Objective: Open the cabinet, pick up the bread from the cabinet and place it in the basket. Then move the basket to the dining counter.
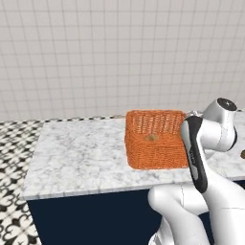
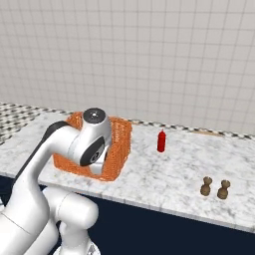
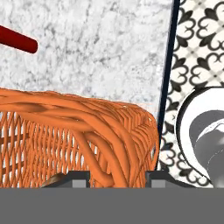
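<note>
The orange basket stands on the marble dining counter, near its front edge. The bread shows as a small brown lump on the basket's floor. In the hand view my gripper is shut on the basket, with the woven rim between the two fingertips. A brown edge of bread peeks out beside the left tip. From the right base view the basket sits partly behind my arm, which hides the hand. The cabinet is out of view.
A red bottle stands right of the basket, also lying across the hand view's top left as the red bottle. Two brown shakers sit at the counter's right front. Patterned floor tiles lie beyond the counter's left end.
</note>
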